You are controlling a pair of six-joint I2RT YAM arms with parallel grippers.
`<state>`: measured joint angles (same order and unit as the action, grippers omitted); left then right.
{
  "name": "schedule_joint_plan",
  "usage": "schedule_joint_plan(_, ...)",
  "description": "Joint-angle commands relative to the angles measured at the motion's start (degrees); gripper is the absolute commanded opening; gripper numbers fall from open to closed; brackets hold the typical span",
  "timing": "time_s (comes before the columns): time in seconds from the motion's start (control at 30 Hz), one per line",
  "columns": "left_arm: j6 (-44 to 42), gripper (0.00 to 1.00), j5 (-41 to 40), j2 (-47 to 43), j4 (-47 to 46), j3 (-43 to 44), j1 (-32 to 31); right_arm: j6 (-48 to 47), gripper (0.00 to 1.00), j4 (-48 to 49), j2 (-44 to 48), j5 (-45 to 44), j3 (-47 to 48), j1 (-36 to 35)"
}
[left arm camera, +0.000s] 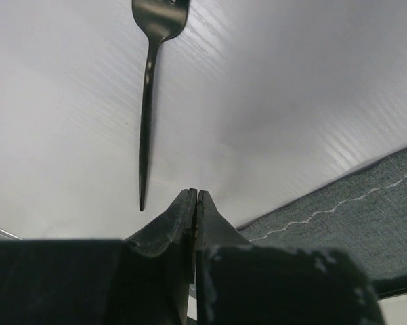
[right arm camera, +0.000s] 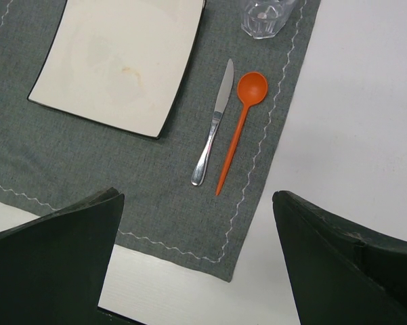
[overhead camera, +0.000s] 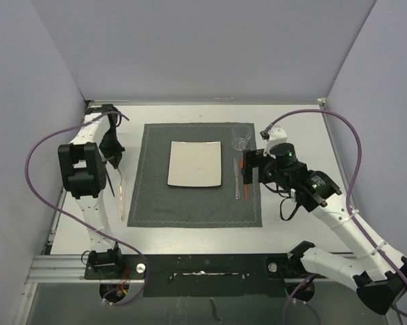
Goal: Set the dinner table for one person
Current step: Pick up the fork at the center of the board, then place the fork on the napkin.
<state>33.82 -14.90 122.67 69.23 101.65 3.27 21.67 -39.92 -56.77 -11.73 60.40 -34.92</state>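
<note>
White dinner table (overhead camera: 305, 135) lies under grey mat (overhead camera: 149, 196). Square plate (overhead camera: 195, 164) set mid-mat; glass (right arm camera: 263, 17) stood at mat's far right corner. Knife (right arm camera: 217, 122), orange spoon (right arm camera: 252, 88) laid right of plate, shown most clearly by right wrist view. Fork (left arm camera: 147, 115) laid on bare table, left of mat. Left gripper (left arm camera: 195, 198) pressed together; right gripper (right arm camera: 196, 196) spread wide.

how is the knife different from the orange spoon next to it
The knife is shiny silver with a flat pointed blade; the spoon is orange with a round bowl. The knife lies nearer the plate, the spoon nearer the stitched edge of the placemat. Both lie flat on it, side by side and roughly parallel.
</note>
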Motion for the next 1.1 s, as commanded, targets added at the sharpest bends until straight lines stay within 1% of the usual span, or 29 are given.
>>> schedule_joint_plan(0.0,0.5,0.0,2.0,-4.0,1.4,5.1,-1.2,0.6,0.98,1.3,1.8,0.0,0.5,-0.2)
schedule_joint_plan(0.4,2.9,0.0,4.1,3.5,4.3,17.4,-6.0,-0.1,0.98,-0.5,2.4,-0.8,1.4,-0.2)
schedule_joint_plan(0.77,6.2,0.0,4.0,14.5,8.7,31.1,-11.7,-0.9,0.98,-2.4,3.2,-1.5,1.8,-0.2)
schedule_joint_plan(0.9,6.9,0.0,4.0,16.3,9.5,33.4,-13.2,-1.3,0.98,-2.9,3.7,-1.9,1.8,-0.2)
schedule_joint_plan(1.07,7.6,0.0,3.6,17.1,9.6,33.7,-13.9,-1.7,0.98,-3.5,4.2,-2.1,1.9,-0.2)
